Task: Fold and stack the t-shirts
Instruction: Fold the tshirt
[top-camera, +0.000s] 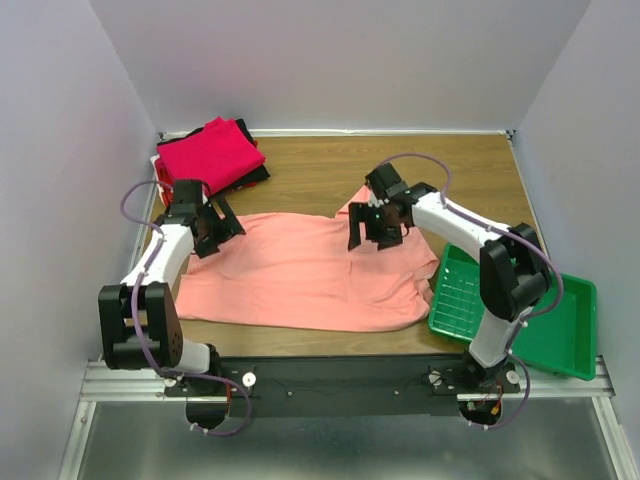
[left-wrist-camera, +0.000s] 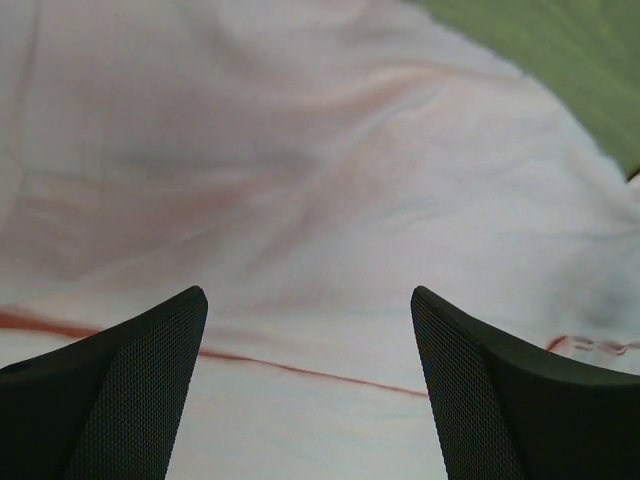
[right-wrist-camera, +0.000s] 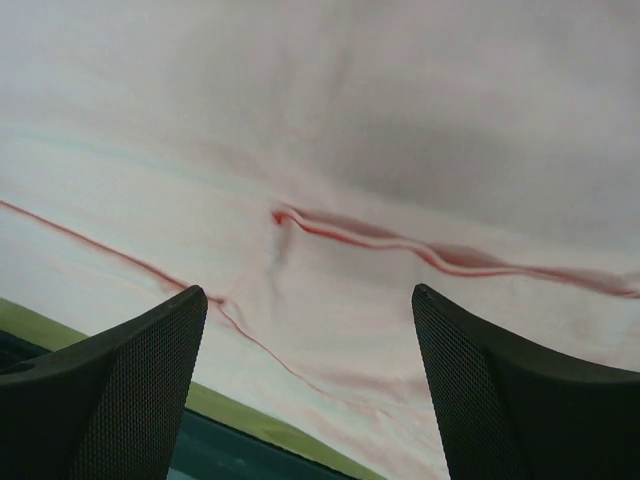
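A salmon-pink t-shirt lies spread on the wooden table. It fills the left wrist view and the right wrist view, with creases and a seam showing. My left gripper is open and empty over the shirt's far left corner. My right gripper is open and empty over its far right part. A folded magenta-red t-shirt lies on top of a black one at the back left.
A green plastic tray sits at the front right, partly over the table's edge, beside the shirt's right side. Bare wood lies behind the shirt. Grey walls enclose the table on three sides.
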